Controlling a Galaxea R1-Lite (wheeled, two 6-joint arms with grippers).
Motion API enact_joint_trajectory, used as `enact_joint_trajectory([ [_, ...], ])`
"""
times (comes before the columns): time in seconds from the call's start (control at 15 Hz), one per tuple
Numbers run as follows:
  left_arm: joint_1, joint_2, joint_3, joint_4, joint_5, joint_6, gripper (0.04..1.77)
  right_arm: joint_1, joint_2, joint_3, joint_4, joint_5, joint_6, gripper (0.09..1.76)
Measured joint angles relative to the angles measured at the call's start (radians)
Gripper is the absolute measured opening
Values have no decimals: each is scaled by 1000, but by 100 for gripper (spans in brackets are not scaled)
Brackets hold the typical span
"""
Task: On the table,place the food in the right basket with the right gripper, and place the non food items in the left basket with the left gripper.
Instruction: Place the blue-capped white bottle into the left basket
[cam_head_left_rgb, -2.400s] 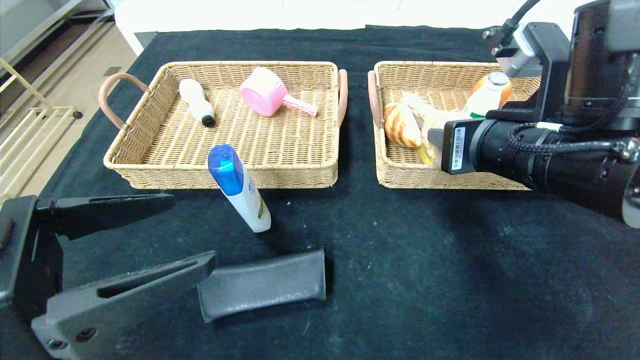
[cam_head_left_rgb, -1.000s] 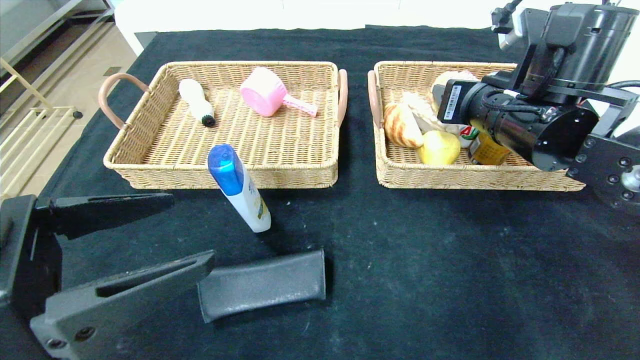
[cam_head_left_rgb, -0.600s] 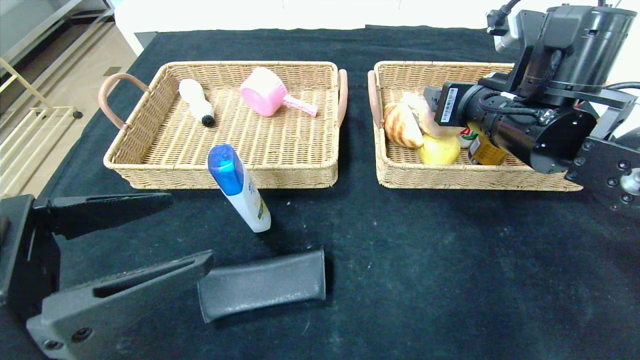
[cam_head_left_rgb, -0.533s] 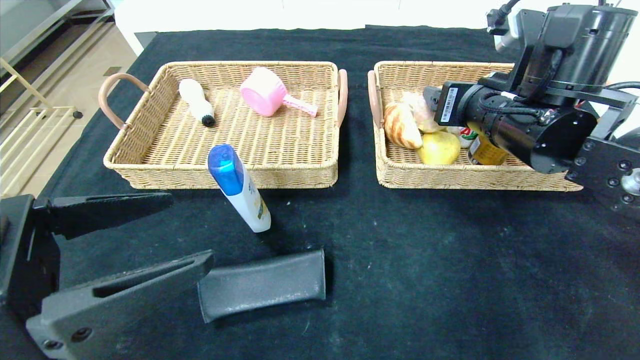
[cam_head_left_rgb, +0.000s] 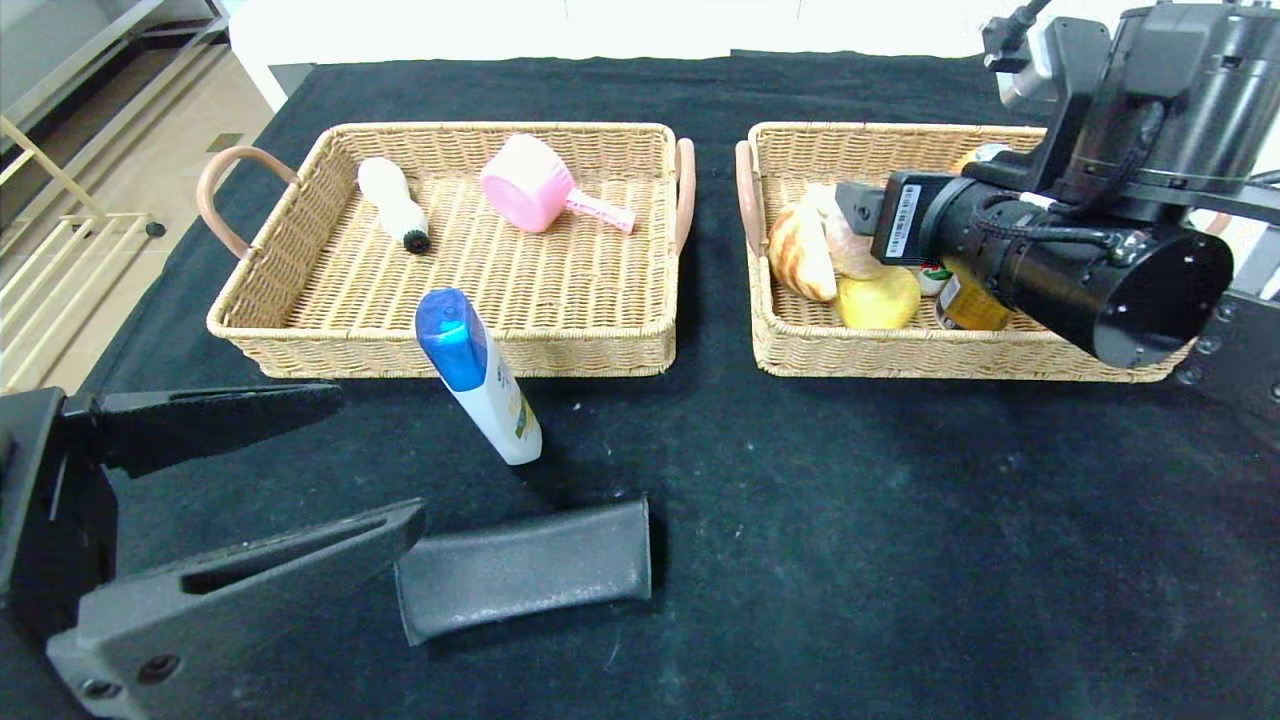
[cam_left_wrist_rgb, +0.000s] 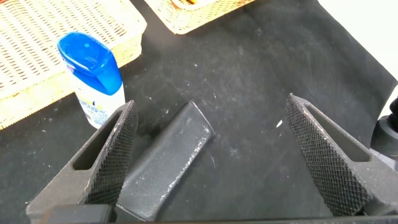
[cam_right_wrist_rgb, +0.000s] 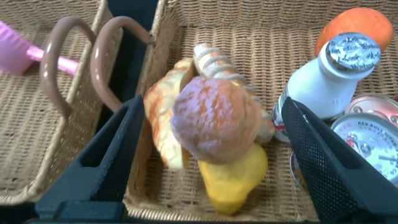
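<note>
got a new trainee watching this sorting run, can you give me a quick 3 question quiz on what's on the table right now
1. True or false: the blue-capped bottle lies inside the left basket.
2. Which hand is over the right basket: A) left, B) right?
3. Name the two items still on the black cloth in front of the left hand.

Key:
1. False: it stands on the cloth, in front of that basket.
2. B; its jaws are open around the round bun, which lies on the other food.
3. The blue-capped bottle and the flat black case.
</note>
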Motion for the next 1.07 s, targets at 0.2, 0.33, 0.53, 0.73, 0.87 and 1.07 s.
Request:
enact_joint_trajectory([
  [0.2,0,1,0,0,0,0,172,42,-62,82,2,0,1,164],
  [0.33,0,2,-2,0,21,0,172,84,-112,146,-5,1,1,166],
  [0.53,1,3,-11,7,82,9,172,157,-203,262,-6,64,-14,167],
  [0.73,1,1,-19,20,93,18,172,211,-300,414,-8,161,-40,168],
  [0.87,-2,2,-19,23,93,18,172,239,-367,516,-9,248,-64,169],
  [1.07,-33,0,-23,76,111,16,172,256,-446,641,-9,385,-90,170],
])
